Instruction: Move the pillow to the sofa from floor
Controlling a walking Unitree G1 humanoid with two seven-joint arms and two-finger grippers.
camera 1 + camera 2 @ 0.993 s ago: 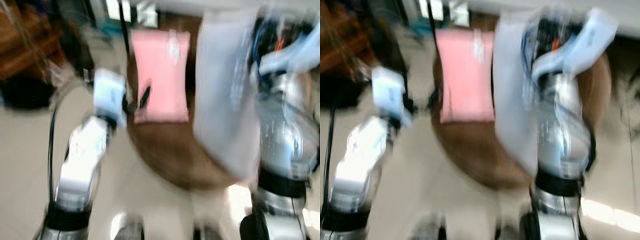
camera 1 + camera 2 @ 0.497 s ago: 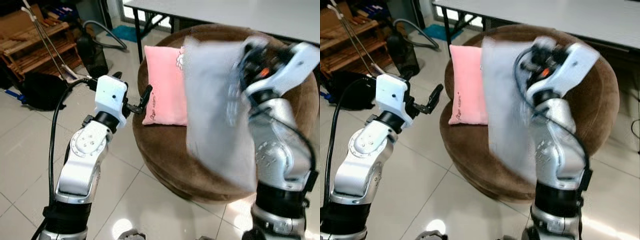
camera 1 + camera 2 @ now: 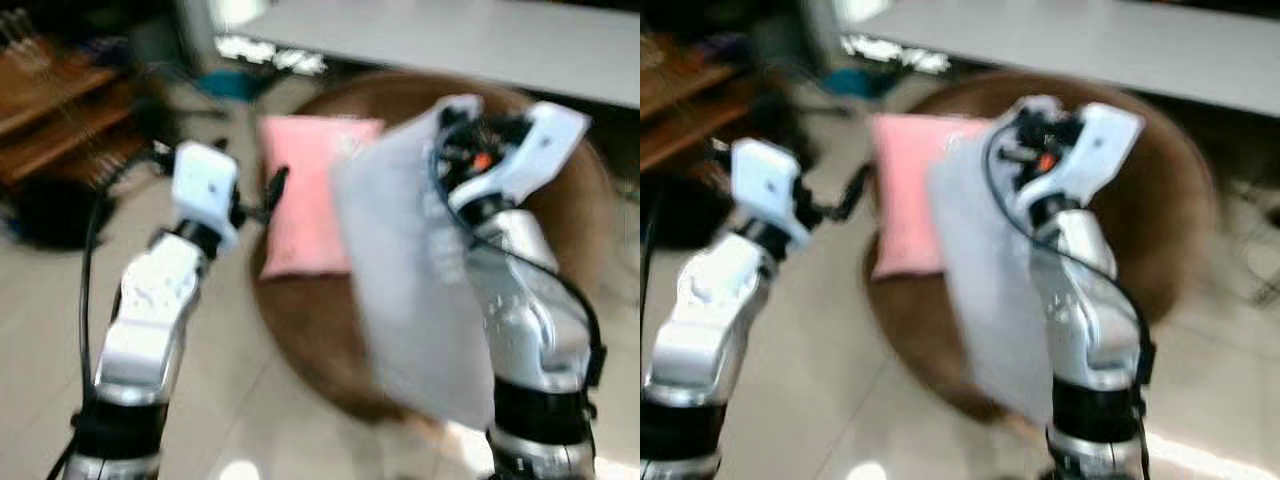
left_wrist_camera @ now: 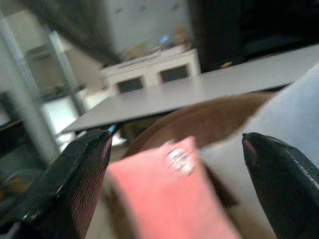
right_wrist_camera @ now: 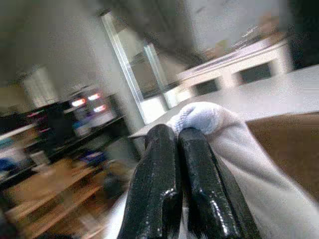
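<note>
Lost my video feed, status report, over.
Right pincer shut on grey pillow, held above brown sofa. Left pincer open, empty. Pink pillow already on seat.

Both arms are silver and rounded, with black bands at the joints. The left gripper sprouts from a boxy white wrist block, with a black cable looping down beside the forearm. The right gripper shows two glossy black fingers; black wiring and an orange spot sit by its white wrist housing.
</note>
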